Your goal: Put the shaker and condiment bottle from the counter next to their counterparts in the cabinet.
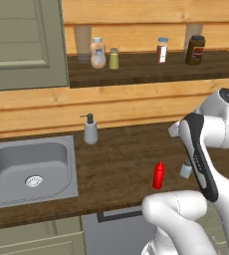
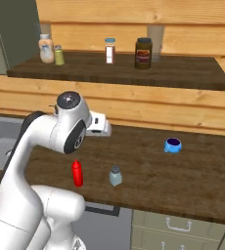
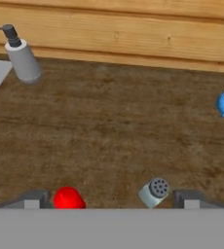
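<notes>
Now | gripper (image 3: 111, 199) spread, empty | shaker (image 3: 154, 191), condiment bottle (image 3: 68, 198) on counter

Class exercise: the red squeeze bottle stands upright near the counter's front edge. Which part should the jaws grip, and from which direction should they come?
Grip the condiment bottle on its straight body, below the pointed nozzle, which looks too narrow to hold firmly. It stands upright, apart from the shaker, so descending from above with the jaws open either side of it looks best.

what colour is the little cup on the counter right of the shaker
Blue, with a dark inside; the cup shows best in the right base view.
</notes>
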Controlling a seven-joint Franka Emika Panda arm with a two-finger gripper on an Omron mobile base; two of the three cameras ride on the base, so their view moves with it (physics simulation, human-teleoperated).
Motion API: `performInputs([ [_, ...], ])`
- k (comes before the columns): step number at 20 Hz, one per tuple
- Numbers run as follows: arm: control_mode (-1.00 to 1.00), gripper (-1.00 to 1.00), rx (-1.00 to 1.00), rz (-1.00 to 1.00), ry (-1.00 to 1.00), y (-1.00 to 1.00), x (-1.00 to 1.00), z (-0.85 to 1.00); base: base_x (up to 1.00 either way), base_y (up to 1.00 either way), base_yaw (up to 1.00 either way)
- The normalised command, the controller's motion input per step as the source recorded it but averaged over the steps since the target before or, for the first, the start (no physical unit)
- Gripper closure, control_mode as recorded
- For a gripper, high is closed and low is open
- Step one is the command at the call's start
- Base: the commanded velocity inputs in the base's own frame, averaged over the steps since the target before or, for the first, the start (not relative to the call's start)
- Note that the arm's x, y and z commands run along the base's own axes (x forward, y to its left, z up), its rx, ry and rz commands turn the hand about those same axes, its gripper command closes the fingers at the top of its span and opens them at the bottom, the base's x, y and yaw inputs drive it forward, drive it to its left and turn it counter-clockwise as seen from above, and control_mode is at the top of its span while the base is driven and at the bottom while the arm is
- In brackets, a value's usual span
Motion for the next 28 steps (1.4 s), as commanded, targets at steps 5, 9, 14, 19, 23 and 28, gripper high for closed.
performInputs([
  [5, -1.0, -1.0, 0.0, 0.14, -0.01, -0.19, -0.18, 0.0, 0.0, 0.0, 0.0],
  [9, -1.0, -1.0, 0.0, 0.3, -0.19, 0.0, -0.45, -0.05, 0.0, 0.0, 0.0],
  [14, -1.0, -1.0, 0.08, 0.31, -0.06, -0.18, -0.54, -0.22, 0.0, 0.0, 0.0],
  [19, -1.0, -1.0, 0.08, 0.28, -0.07, -0.26, -0.17, -0.31, 0.0, 0.0, 0.0],
  [23, -1.0, -1.0, 0.05, 0.03, 0.0, -0.04, 0.0, -0.03, 0.0, 0.0, 0.0],
  [28, -1.0, -1.0, 0.0, 0.0, -0.12, 0.0, -0.08, 0.04, 0.0, 0.0, 0.0],
])
